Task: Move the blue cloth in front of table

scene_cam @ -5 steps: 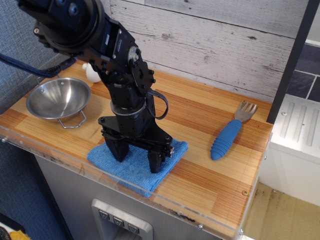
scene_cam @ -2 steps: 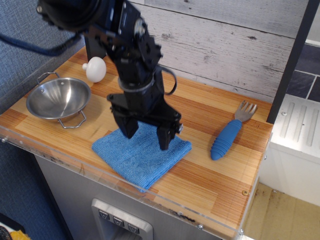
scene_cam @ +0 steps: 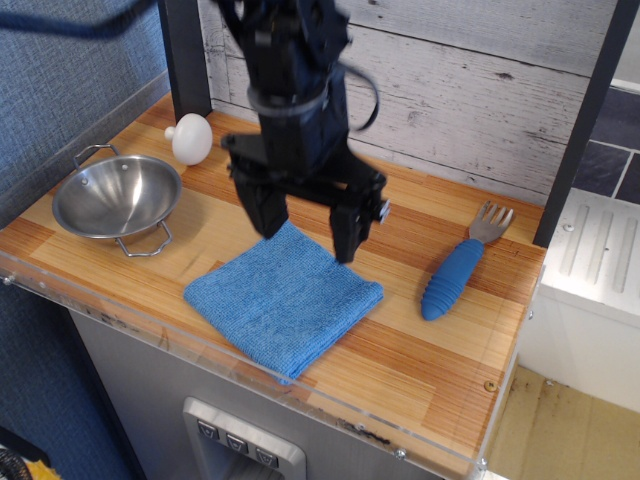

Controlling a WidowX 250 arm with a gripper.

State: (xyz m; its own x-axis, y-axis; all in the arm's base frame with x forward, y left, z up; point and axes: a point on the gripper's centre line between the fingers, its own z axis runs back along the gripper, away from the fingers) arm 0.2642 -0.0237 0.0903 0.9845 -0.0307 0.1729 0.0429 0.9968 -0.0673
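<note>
The blue cloth (scene_cam: 283,300) lies flat and folded on the striped wooden table (scene_cam: 420,350), near its front edge with the clear plastic strip. My black gripper (scene_cam: 307,235) hangs above the cloth's far corner, lifted clear of it. Its two fingers are spread apart and hold nothing. The arm rises behind it toward the top of the view.
A steel bowl (scene_cam: 116,196) with wire handles stands at the left. A white knob-shaped object (scene_cam: 191,139) sits behind it by a dark post. A blue-handled fork (scene_cam: 459,268) lies at the right. A white plank wall runs along the back.
My gripper let go of the cloth and rose up and back toward the wall. The cloth now lies uncovered, slightly farther right than a second ago.
</note>
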